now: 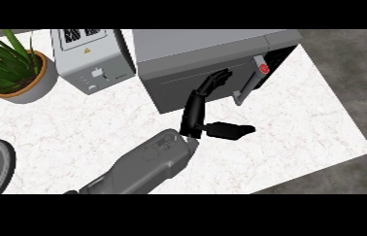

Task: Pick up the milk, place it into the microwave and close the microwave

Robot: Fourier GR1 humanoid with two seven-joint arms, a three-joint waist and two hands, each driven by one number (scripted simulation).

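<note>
The grey microwave [215, 43] stands at the back of the marble counter [86, 128]. Its dark door [172, 87] looks almost shut; a narrow dark control panel shows at its right side by the pale handle [245, 88] and the red button [262, 68]. My left hand [195, 114] reaches up from the lower left. Its straight fingers [215, 80] rest against the door's front, and the thumb [229, 130] sticks out to the right. The hand is open and holds nothing. No milk shows in view. My right hand is out of view.
A silver toaster [91, 60] stands left of the microwave. A potted plant [20, 72] sits at the far left. A dark round rim [4, 166] shows at the left edge. The counter ends at the right, above dark floor [337, 60].
</note>
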